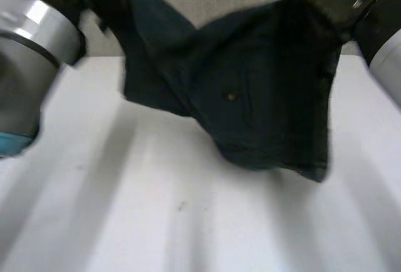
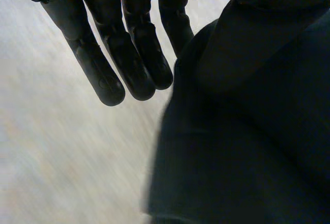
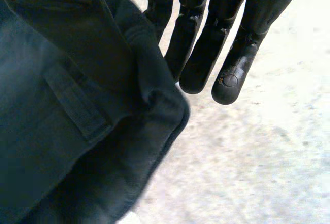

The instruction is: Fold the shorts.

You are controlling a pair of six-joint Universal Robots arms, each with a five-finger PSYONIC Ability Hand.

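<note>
Aloft between two hands, one pair of dark shorts (image 1: 250, 96) hangs over the far half of the white bench (image 1: 188, 222). We cannot tell whether its lower edge touches the surface.

We see the left hand (image 2: 136, 53) at one upper corner and the right hand (image 3: 206, 53) at the other. Each has its fingers straight, with the cloth caught against the thumb side rather than wrapped. The right hand's corner is the waistband, where one belt loop (image 3: 77, 105) shows.

We judge both holds to be thin. With nothing curled round the fabric, a quick swing could pull a corner free and drop the shorts in a heap. The cloth also hangs unevenly, bunched and higher on the left and longer on the right. Laid down like this, it would likely land skewed, with creases under any fold.

We count one pair of shorts, one small button (image 1: 232, 96), one belt loop, two hands and one bench.
</note>
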